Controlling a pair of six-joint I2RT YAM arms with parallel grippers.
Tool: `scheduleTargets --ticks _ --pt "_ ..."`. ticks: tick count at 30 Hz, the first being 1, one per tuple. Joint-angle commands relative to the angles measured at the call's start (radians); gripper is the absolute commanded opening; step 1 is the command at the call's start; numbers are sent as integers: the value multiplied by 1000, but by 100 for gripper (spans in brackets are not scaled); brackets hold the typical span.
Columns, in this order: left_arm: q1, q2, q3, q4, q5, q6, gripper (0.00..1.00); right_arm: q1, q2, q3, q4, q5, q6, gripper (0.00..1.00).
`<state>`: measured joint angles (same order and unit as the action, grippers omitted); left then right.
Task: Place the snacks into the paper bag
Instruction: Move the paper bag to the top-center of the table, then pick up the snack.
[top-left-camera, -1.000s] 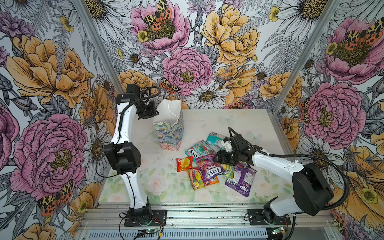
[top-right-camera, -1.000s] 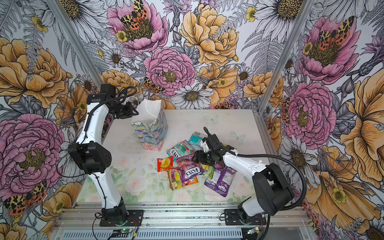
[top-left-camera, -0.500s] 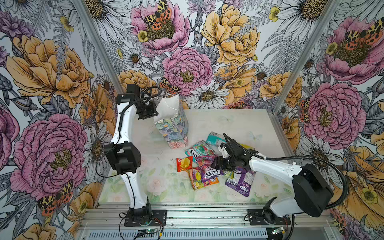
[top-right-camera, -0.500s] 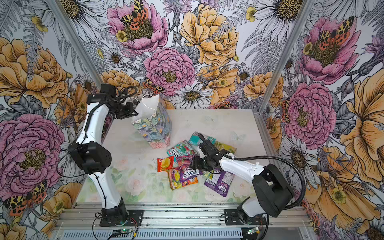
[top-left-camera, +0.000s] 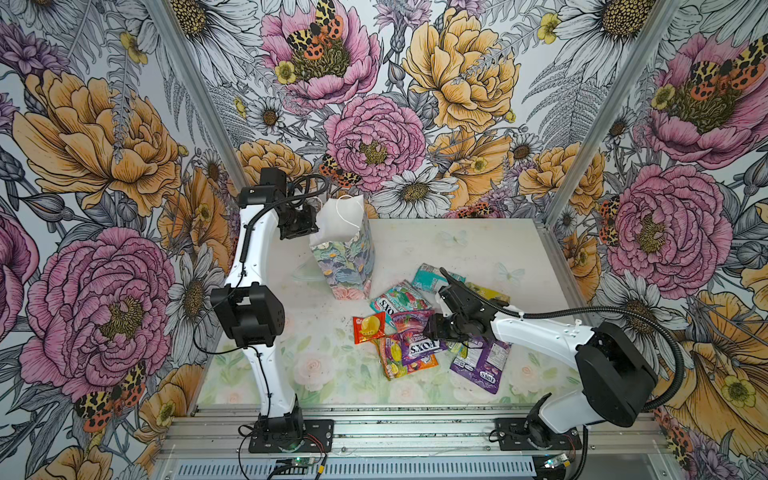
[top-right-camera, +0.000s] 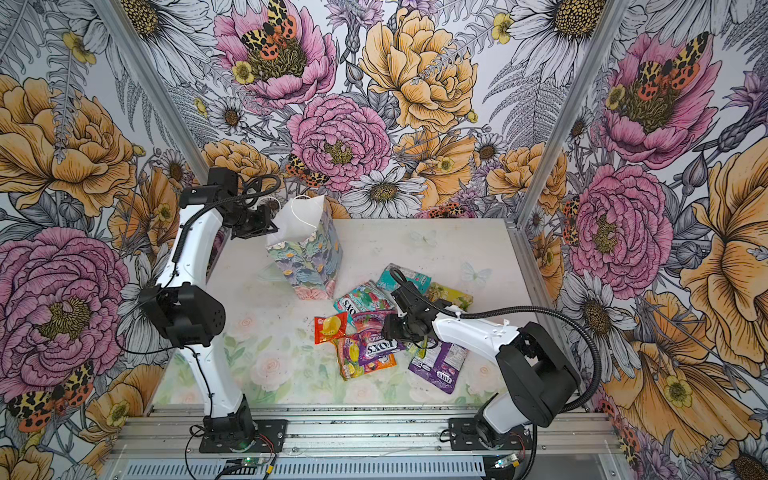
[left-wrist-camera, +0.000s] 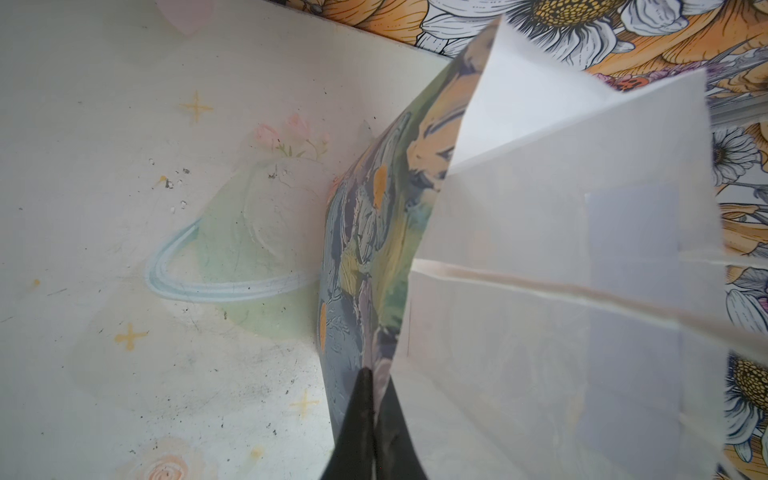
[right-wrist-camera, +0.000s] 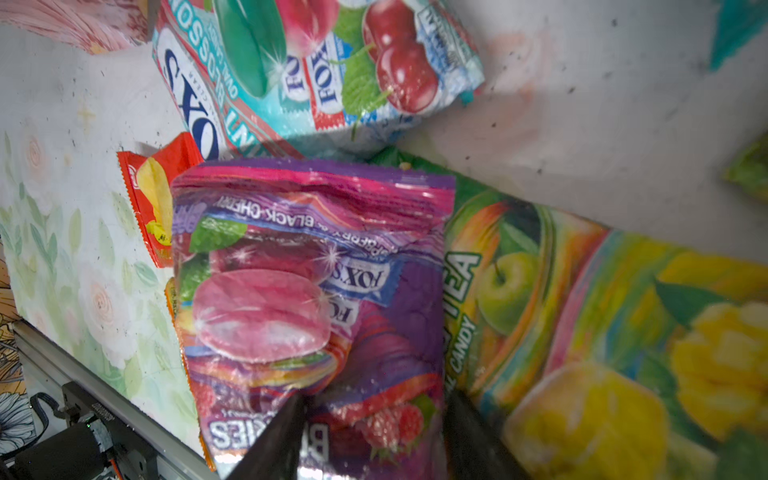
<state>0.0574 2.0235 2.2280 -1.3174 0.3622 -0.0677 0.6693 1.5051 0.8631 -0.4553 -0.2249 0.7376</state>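
Green packet (right-wrist-camera: 519, 270) partly under the purple packet (right-wrist-camera: 311, 270); right fingers' (right-wrist-camera: 274, 444) bases beyond the wrist view's edge

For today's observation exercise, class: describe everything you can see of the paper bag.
The paper bag stands leaning on the table, mouth open. Outside, pastel blue-green painted flowers; inside, plain white creased paper, nothing visible in it. A thin white cord handle loops across the opening. The left gripper, shut, pinches its rim.

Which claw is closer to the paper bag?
Left. The left claw pinches the rim of the paper bag; the right claw is away from it, among the candy packets.
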Motion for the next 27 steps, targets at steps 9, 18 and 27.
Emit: scheduleTargets --ticks 9,18,27 --pt "-23 -20 45 -21 -81 21 0 10 9 66 1 34 -27 4" --pt "-33 -34 40 -21 -106 23 0 10 -48 145 -2 4 -17 0" --pt "-50 -40 44 -21 -126 21 0 10 -98 349 -79 55 -27 0"
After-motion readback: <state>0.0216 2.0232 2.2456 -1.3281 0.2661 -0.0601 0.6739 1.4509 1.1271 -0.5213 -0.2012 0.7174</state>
